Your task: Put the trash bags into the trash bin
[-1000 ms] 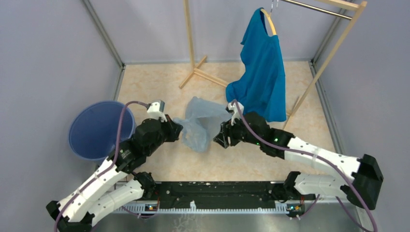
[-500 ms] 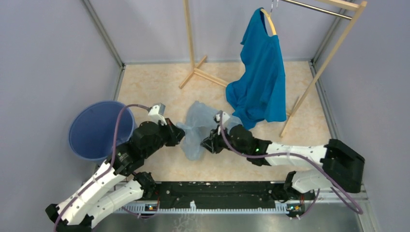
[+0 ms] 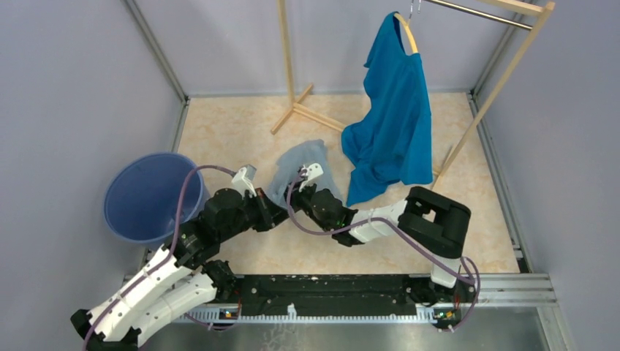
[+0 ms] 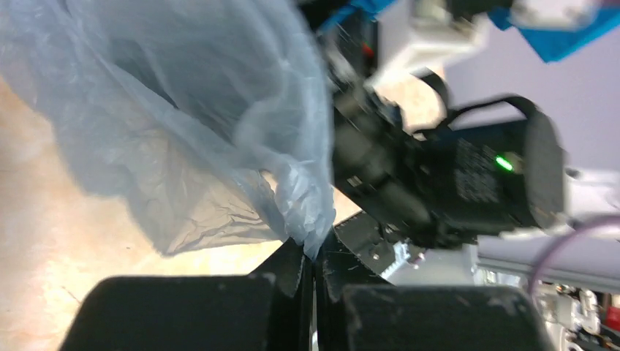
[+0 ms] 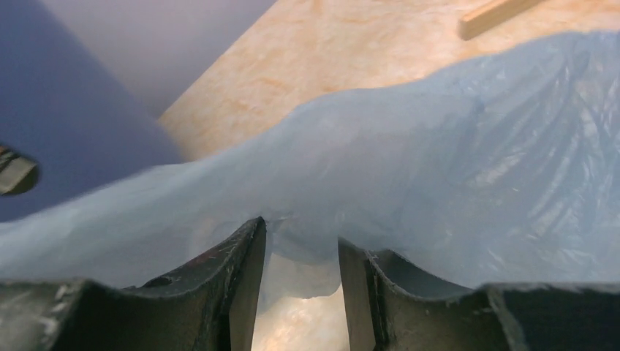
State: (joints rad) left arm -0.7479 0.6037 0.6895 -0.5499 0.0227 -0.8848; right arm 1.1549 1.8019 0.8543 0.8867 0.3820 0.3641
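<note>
- The bag (image 3: 301, 162), thin, pale blue-grey and crinkled, is in the middle of the surface (image 3: 234, 124), just right of the bin (image 3: 146, 197) and not inside it.
- The left fingers (image 4: 289, 274) are clenched together on one lower corner of the bag. In the left wrist view the film fans up and to the left from that pinch.
- The right fingers (image 5: 245, 270) stand apart. The bag's film lies across their tips and sags a little into the gap between them, with bare surface showing through lower down. They are not clamped on it.
- From above, the two arms' ends meet close together at the near edge of the bag, the left arm (image 3: 219, 216) coming from the left and the right arm (image 3: 343, 216) from the right.
- The bin is round and blue and stands upright by the left wall, its mouth facing up.
- A bright blue shirt (image 3: 391, 117) hangs from a wooden rack (image 3: 286, 66) at the far right. Its lower hem is near the bag's right edge.
- In the right wrist view the bin's dark blue wall (image 5: 66, 139) is at the left, beyond the bag.
</note>
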